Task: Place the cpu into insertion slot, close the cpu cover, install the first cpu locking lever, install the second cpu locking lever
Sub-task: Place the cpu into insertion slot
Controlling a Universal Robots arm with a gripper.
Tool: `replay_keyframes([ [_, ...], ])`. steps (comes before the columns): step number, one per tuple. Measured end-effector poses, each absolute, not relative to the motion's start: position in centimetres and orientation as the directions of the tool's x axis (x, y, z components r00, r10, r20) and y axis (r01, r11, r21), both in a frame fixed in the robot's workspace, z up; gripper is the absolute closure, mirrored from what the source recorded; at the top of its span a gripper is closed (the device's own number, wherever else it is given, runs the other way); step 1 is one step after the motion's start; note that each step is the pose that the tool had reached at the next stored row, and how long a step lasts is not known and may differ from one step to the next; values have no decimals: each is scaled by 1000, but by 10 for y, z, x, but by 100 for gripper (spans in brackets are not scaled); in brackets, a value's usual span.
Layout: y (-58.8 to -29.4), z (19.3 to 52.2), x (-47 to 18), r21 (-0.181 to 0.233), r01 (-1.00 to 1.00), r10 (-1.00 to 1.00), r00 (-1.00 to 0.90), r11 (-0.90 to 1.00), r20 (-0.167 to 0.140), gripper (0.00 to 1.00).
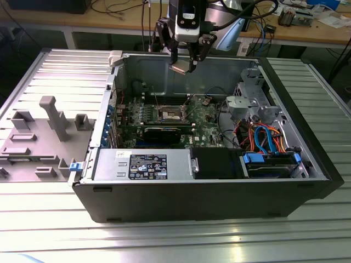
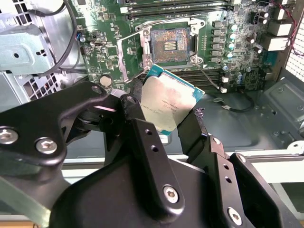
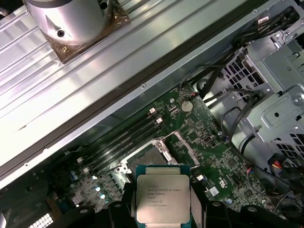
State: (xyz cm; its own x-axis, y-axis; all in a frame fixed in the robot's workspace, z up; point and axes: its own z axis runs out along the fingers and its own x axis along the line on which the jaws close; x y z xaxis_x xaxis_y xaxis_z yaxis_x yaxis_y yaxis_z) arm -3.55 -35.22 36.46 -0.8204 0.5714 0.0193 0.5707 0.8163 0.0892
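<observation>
1. A grey fixture (image 1: 46, 129) lies on the tabletop (image 1: 164, 241), at the exterior view's left.
2. The pincer (image 1: 184, 67) pinches the cpu (image 2: 166, 107) by its edges, above the open case (image 1: 208, 197).
3. The slot (image 2: 170, 45) lies bare below, apart from the cpu; its cover (image 2: 127, 59) seems swung open.
4. Orange and blue cables (image 1: 263, 137) sit at the right.

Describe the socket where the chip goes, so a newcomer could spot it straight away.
Inside the open computer case, look at the green circuit board. Near the board's middle sits a square socket with a silver metal rim and a brownish field of pins, unlike the long black slots beside it.
</observation>
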Motion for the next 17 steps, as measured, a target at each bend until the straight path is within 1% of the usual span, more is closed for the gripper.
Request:
replay_keyframes([
  [17, -352, 365, -36, 89, 580, 581, -814, 810, 19, 46],
])
